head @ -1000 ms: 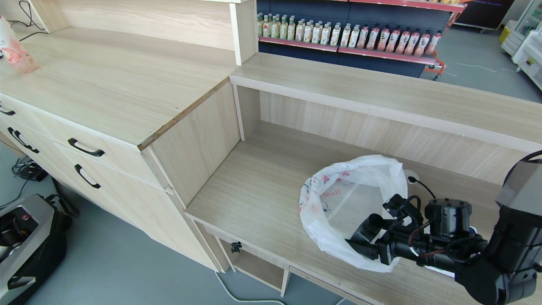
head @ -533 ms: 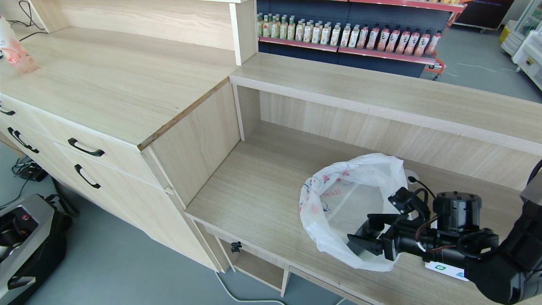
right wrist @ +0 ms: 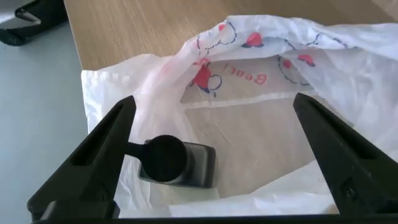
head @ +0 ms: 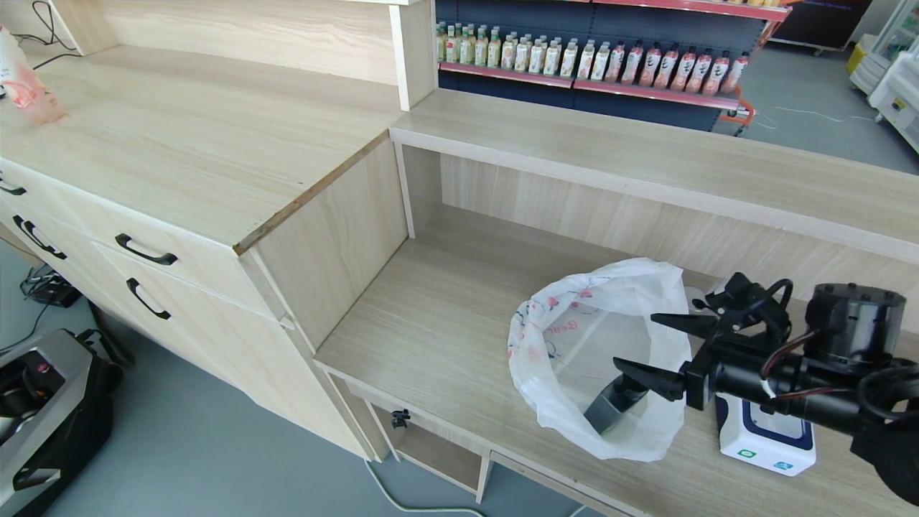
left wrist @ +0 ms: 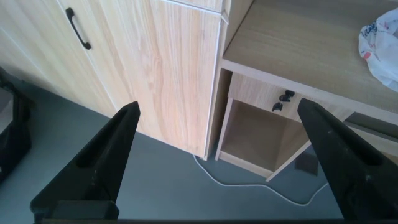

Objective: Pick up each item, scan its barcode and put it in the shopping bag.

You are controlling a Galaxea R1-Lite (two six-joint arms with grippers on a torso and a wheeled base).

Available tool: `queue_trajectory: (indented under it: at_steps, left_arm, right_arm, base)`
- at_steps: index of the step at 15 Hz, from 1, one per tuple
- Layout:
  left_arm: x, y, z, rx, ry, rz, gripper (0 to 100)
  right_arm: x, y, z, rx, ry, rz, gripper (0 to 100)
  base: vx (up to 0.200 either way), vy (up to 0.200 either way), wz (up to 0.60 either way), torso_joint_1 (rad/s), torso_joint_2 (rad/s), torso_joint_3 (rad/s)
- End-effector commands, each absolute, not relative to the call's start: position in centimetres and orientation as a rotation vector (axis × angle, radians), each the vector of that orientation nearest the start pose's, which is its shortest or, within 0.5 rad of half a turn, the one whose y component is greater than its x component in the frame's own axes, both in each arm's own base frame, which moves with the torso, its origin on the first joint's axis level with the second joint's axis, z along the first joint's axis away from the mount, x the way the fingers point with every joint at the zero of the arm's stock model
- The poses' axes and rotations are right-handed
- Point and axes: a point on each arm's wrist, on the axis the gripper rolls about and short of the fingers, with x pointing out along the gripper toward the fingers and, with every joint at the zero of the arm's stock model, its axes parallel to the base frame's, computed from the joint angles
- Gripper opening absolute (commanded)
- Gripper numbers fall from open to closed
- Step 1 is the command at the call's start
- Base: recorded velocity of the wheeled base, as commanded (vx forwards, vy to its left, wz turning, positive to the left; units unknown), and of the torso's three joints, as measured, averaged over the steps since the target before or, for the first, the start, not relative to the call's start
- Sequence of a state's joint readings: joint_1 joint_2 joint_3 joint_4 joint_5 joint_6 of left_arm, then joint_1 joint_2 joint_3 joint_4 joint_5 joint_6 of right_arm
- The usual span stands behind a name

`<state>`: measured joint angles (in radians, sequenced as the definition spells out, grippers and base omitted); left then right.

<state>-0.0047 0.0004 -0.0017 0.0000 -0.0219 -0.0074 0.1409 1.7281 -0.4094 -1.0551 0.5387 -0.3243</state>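
The right tool [head: 635, 339] is being held, fingers wide apart, over the open mouth of the white translucent plastic shopping bag with red prints [head: 535, 359], standing on the light wooden desk [head: 445, 323] just beside a white box-shaped scanner with a blue face [head: 764, 438]. A dark grey container with a round black cap [head: 607, 409] is being shown lying in the bag's bottom, clear of the fingers. The left tool [left wrist: 217, 104], fingers likewise apart and empty, is being held over the grey floor [left wrist: 155, 180].

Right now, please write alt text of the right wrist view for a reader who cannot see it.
A dark item with a round black cap sits inside the open white shopping bag on a wooden counter. The right gripper is open, its two dark fingers framing the bag.
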Motion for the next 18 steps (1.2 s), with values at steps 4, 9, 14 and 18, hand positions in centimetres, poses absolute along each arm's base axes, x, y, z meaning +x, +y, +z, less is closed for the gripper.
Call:
queue_trajectory:
  at_steps: [4, 9, 14, 18]
  left_arm:
    - [-2.3, 0.0, 7.6, -0.008, -0.001, -0.026, 100]
    - [-2.3, 0.0, 7.6, -0.008, -0.001, -0.029, 100]
    - [-2.3, 0.0, 7.6, -0.008, -0.001, -0.026, 100]
    - [-2.3, 0.0, 7.6, -0.008, -0.001, -0.026, 100]
  right_arm:
    - [18.3, -0.9, 20.7, -0.517, -0.052, 0.445, 100]
    - [16.8, -4.0, 25.8, -0.603, -0.06, 0.206, 100]
    - [18.7, -6.1, 23.1, -0.44, 0.23, -0.038, 100]
    - [24.3, -8.2, 18.0, -0.201, 0.456, -0.03, 100]
  base:
    - [0.0, 0.0, -0.3, 0.002, 0.0, 0.001]
    - [0.0, 0.0, -0.6, 0.003, 0.0, 0.0]
    - [0.0, 0.0, -0.6, 0.0, 0.0, 0.004]
    - [0.0, 0.0, 0.0, 0.0, 0.0, 0.0]
